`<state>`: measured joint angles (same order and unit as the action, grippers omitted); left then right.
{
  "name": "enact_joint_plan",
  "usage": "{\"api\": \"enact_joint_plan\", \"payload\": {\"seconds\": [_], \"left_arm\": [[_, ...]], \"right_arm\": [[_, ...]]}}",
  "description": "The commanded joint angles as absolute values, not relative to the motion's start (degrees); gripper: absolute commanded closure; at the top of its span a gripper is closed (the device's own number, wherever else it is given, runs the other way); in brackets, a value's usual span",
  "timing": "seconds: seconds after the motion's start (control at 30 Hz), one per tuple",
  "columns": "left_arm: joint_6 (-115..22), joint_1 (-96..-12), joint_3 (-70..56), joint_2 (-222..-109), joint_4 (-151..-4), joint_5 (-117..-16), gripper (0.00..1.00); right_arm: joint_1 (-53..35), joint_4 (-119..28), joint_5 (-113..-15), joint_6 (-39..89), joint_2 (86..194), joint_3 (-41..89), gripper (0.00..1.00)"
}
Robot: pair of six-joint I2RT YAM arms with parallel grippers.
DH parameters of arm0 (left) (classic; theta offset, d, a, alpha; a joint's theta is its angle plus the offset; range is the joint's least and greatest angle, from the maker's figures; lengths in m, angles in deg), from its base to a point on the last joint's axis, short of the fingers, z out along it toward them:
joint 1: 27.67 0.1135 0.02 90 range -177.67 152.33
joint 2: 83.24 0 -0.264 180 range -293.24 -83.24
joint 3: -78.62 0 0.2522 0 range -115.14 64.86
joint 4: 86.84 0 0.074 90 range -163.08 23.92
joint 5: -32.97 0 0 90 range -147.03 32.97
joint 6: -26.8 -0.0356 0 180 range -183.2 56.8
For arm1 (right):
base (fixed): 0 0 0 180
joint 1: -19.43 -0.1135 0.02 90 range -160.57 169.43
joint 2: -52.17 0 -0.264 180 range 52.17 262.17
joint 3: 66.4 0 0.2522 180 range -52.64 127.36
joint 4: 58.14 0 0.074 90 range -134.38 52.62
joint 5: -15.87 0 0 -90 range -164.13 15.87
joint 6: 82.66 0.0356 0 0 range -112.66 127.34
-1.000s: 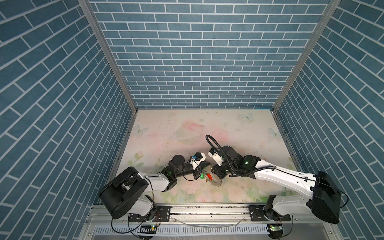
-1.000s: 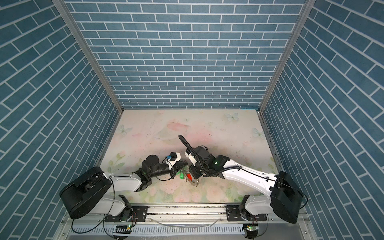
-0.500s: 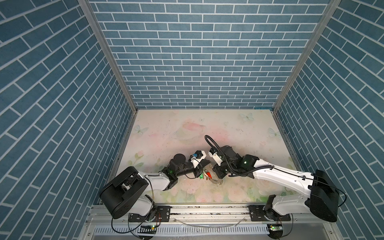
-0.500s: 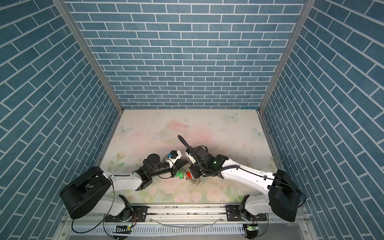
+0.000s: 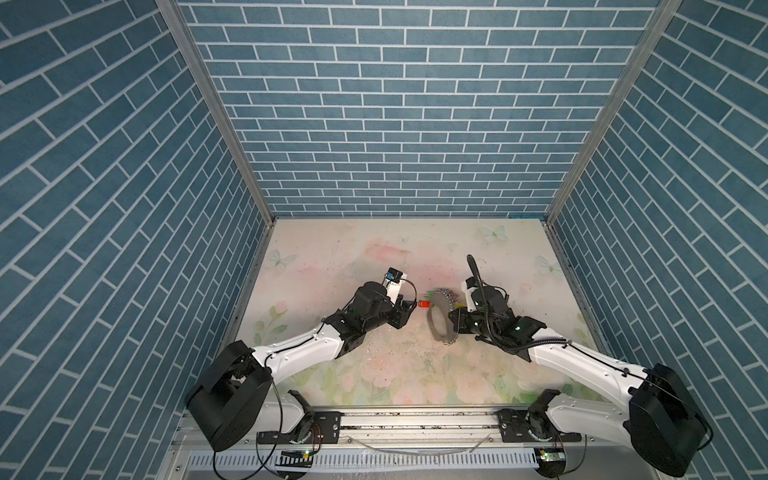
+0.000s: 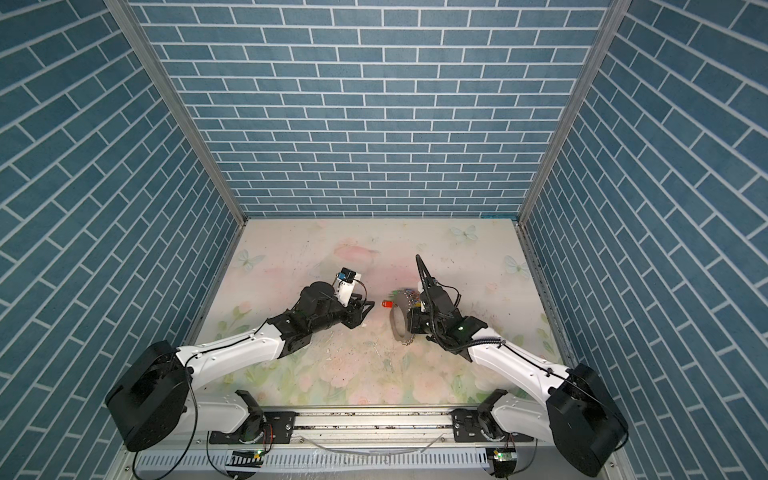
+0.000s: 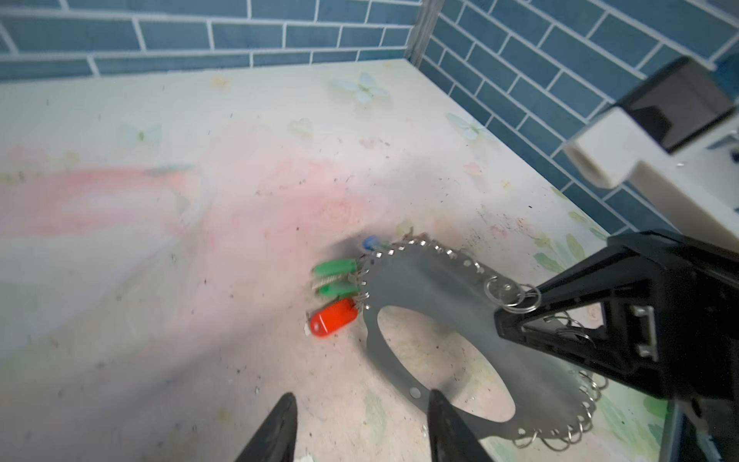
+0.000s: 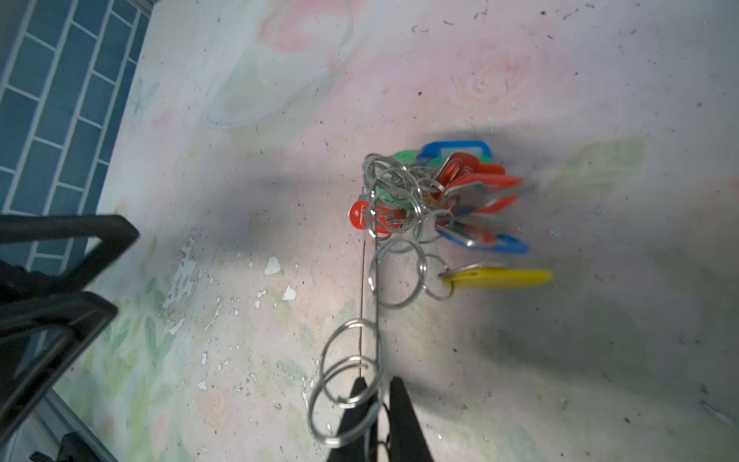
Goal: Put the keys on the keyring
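Observation:
The keyring (image 7: 440, 280), a flat grey oval plate with wire rings along its rim, stands on edge above the mat. It shows in both top views (image 5: 437, 318) (image 6: 398, 321). My right gripper (image 8: 378, 386) is shut on its rim, as also shown in the left wrist view (image 7: 520, 316). The keys, with a yellow tag (image 8: 500, 279), hang by linked wire rings at the plate's edge (image 8: 376, 280). My left gripper (image 7: 362, 400) is open and holds nothing. It sits just short of the plate, to its left in a top view (image 5: 409, 309).
Other tagged keys hang bunched on the plate: red (image 7: 334, 319), green (image 7: 334, 269) and blue (image 8: 456, 150). The floral mat (image 5: 374, 249) is flaked with white chips near the front. Blue brick walls close in the left, back and right sides.
My left gripper has opened and moved farther back over the mat. The right gripper has carried the plate right and farther back, with the keys swinging.

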<state>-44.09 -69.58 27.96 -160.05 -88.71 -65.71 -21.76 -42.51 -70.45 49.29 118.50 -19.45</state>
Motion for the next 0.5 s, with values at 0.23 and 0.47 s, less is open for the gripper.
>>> {"api": "enact_joint_plan", "payload": {"seconds": [0.23,0.47], "left_arm": [[-19.37,-67.47,32.7,-163.41,-97.47,-70.5,0.44],[-8.75,-65.39,39.95,-167.74,-114.82,-73.68,0.44]], "right_arm": [[-20.74,-79.43,-71.08,66.34,120.16,-28.2,1.0],[-20.74,-90.79,-69.67,70.22,124.47,-30.51,1.0]]}}
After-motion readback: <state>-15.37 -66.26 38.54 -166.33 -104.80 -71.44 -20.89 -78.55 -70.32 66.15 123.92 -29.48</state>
